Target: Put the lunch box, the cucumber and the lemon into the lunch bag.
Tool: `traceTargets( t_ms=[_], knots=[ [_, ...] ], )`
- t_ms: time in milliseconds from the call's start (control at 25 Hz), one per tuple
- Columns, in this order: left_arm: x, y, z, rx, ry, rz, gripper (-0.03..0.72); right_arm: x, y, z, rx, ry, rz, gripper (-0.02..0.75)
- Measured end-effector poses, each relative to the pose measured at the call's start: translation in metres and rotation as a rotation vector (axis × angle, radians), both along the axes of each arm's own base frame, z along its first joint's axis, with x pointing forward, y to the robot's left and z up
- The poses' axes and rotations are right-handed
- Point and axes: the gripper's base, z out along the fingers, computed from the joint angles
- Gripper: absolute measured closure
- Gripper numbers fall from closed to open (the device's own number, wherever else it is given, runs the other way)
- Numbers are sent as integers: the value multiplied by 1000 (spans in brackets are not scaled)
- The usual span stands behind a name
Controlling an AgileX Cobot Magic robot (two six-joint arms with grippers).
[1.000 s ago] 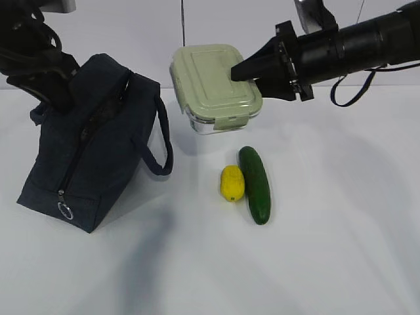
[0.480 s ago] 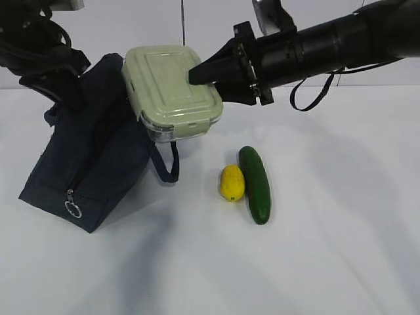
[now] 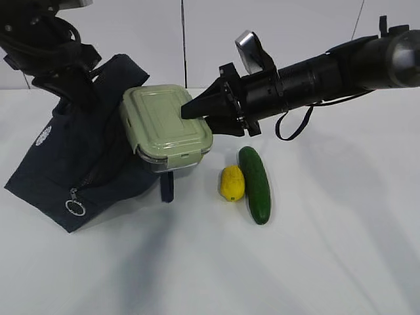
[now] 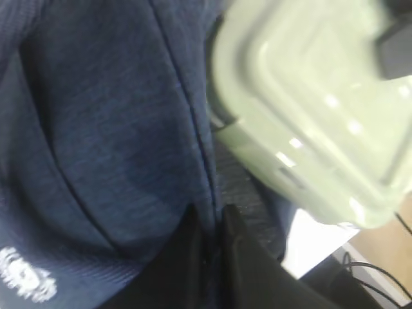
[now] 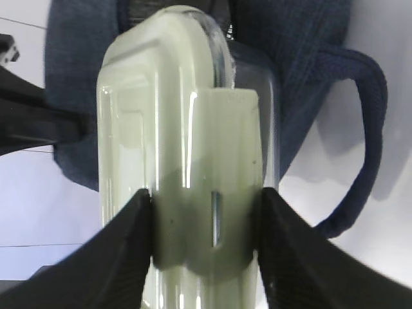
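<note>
Right gripper clamps the lunch box by its edge, box tilted and held against the lunch bag.

Right wrist view: both fingers pressed on the latch side of the box; its far end is in view, with the bag fabric behind it. Left gripper pinches a fold of bag fabric, jaws closed on it; view blurred, fingertips partly out of frame. Bag opening hidden behind the box in the exterior view. Lemon touches cucumber on the table, apart from the bag.
</note>
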Motion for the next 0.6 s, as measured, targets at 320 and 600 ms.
traceTargets(
  t_ms=[320,600],
  knots=[
    [-2,-7,3,-79,13,-36,673,5,13,-21,63,3,-22,369],
    [-4,-8,3,-83,30,-47,673,2,34,-36,109,1,-12,369]
  ],
)
